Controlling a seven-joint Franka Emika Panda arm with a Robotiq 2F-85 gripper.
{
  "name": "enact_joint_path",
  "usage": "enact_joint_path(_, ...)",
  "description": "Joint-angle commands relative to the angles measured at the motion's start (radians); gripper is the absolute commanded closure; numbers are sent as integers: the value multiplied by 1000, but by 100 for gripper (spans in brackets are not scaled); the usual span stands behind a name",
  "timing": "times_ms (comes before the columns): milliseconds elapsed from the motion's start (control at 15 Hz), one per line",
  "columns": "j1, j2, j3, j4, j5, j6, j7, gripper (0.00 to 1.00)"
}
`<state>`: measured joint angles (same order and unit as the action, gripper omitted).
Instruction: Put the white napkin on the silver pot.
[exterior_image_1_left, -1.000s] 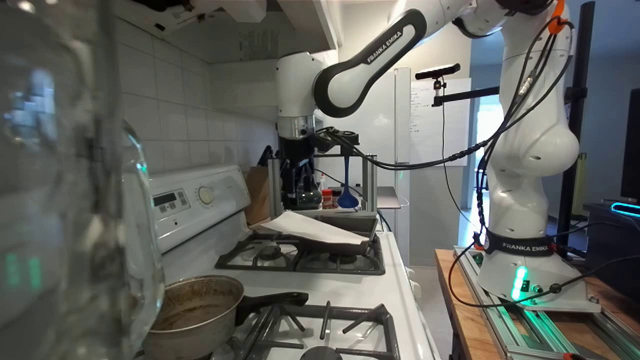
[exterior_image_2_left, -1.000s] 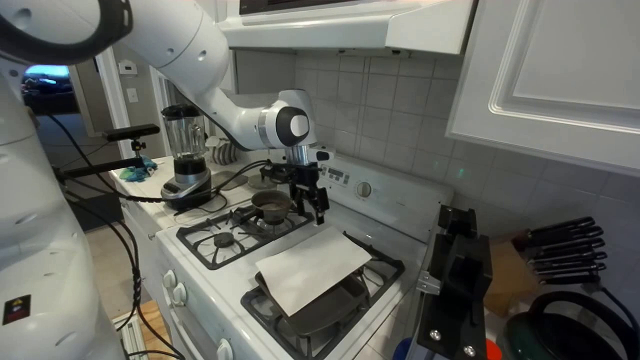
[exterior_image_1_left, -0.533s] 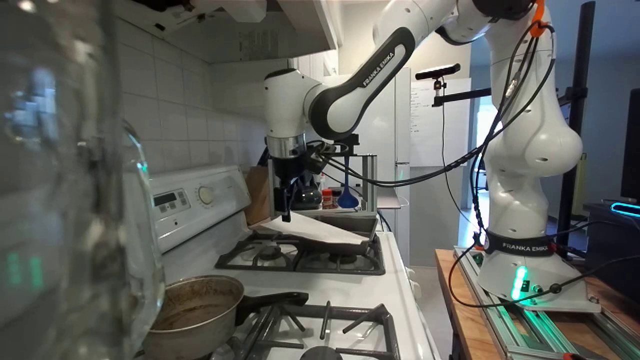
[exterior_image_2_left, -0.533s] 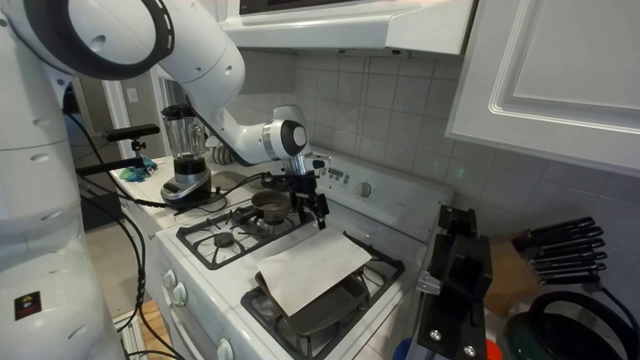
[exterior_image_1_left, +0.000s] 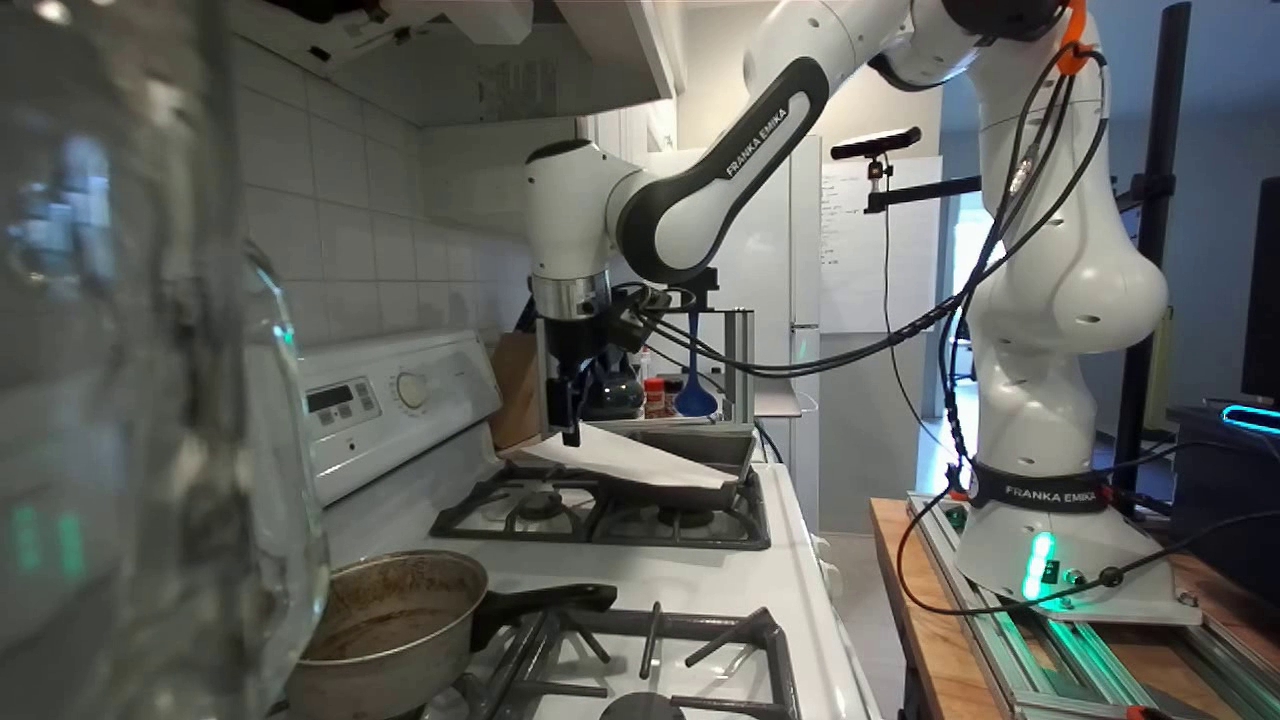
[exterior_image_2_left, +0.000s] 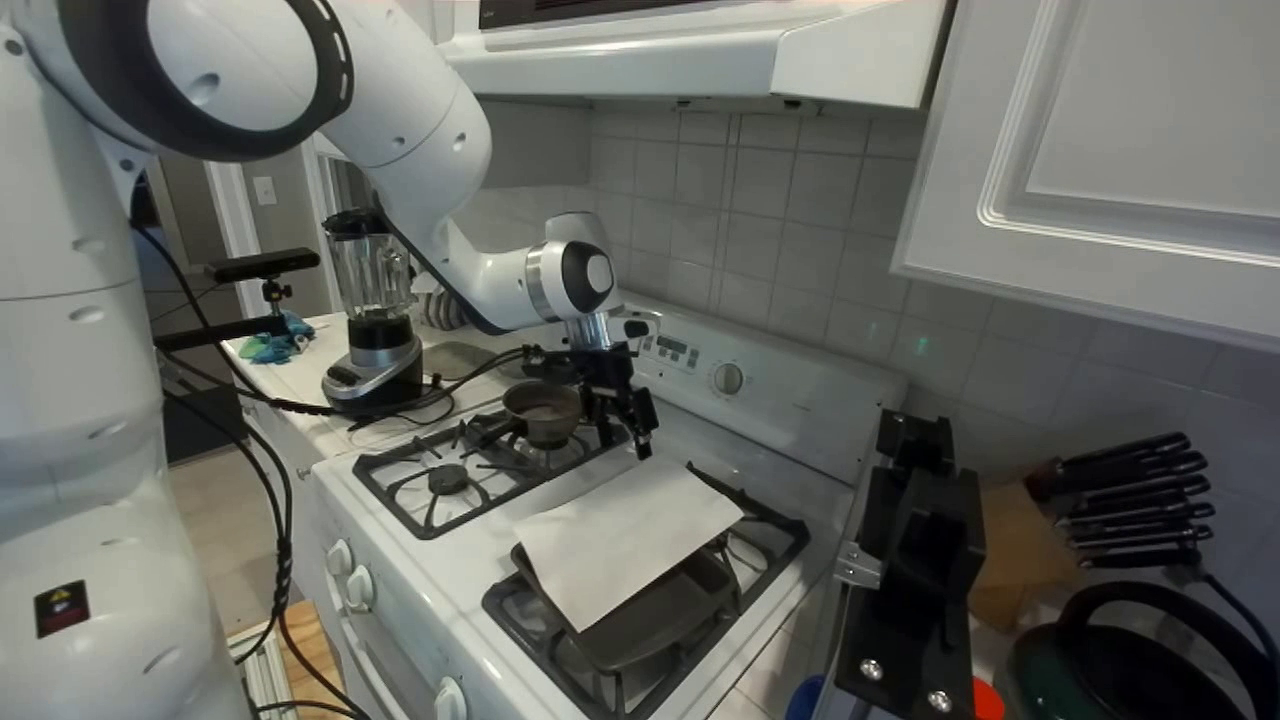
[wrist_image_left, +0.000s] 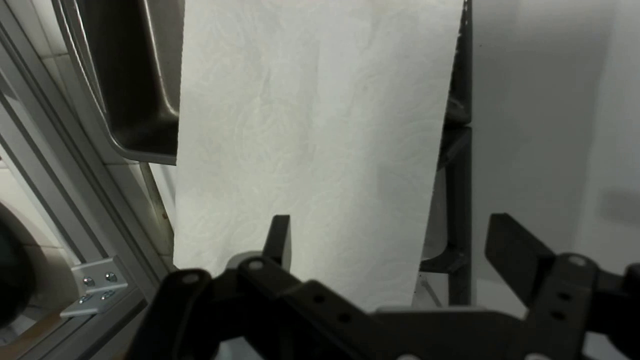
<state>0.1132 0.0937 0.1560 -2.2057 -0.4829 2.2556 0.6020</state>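
The white napkin (exterior_image_2_left: 625, 540) lies loosely over a dark baking pan, slightly creased; it also shows in an exterior view (exterior_image_1_left: 640, 460) and fills the middle of the wrist view (wrist_image_left: 320, 125). The silver pot (exterior_image_1_left: 430, 650), with brown-stained inside and dark handle, stands at the back of the neighbouring burner grate; it also shows in an exterior view (exterior_image_2_left: 548, 424) and is out of the wrist view. My gripper (wrist_image_left: 390, 217) is open and empty above the napkin's edge; one finger overlaps the napkin in view, the other lies beyond its edge. It points down in both exterior views (exterior_image_1_left: 568, 432) (exterior_image_2_left: 628, 440).
The dark baking pan (exterior_image_2_left: 690, 600) rests on a stove grate (exterior_image_2_left: 790, 535). A metal frame (wrist_image_left: 65, 165) stands beside the stove, with a knife block (exterior_image_2_left: 1020, 555) behind. The stove's control panel (exterior_image_2_left: 770, 385) rises at the back. A range hood (exterior_image_2_left: 650, 65) hangs above. A blender (exterior_image_2_left: 375, 320) stands farther off.
My gripper has come down and shifted toward the pot's side, near the napkin's edge; over the last half second it has hardly moved. Napkin and pot look unmoved.
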Motion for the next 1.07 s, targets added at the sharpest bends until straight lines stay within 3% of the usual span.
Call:
enact_joint_path(0,23,16,-26,10,-17,8,33,0)
enact_joint_path(467,43,109,-57,50,-52,43,101,0)
enact_joint_path(600,57,137,-70,68,-69,59,122,6)
enact_joint_path(733,72,163,-84,87,-86,74,144,19)
enact_joint_path(800,78,173,-90,96,-90,78,151,39)
enact_joint_path(1000,97,195,-107,117,-98,85,166,50)
